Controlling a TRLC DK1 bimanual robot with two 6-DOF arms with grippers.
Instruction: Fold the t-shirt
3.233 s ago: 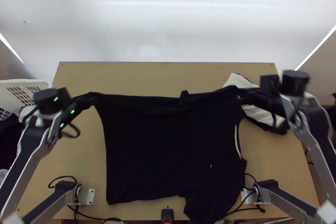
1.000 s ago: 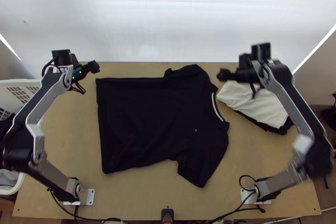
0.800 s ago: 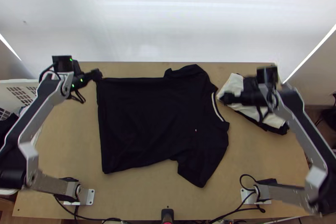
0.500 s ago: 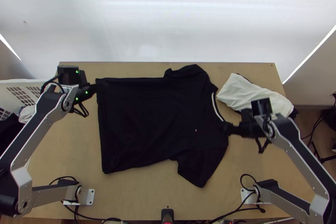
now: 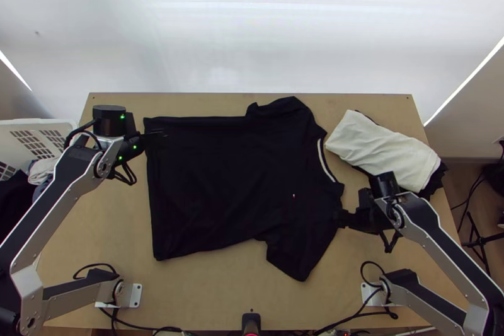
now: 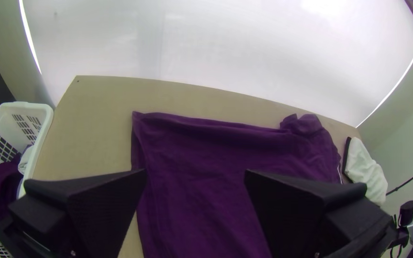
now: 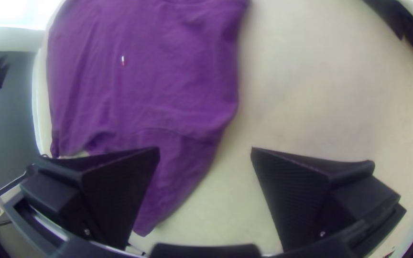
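1. You have the t-shirt [image 5: 214, 178] spread on the desk [image 5: 220, 292], hem towards the left arm, collar towards the right; judge this as flattened and ready for its first fold.
2. Your left gripper [image 6: 195, 171] is over the far hem corner, jaws wide apart with no cloth between them.
3. Your right gripper [image 7: 205, 149] is by the near shoulder, jaws also parted and holding nothing.
4. Next, you'd likely lower both, pinch hem and shoulder, then fold across.
5. Check that each bite takes both layers, or the fold may skew.
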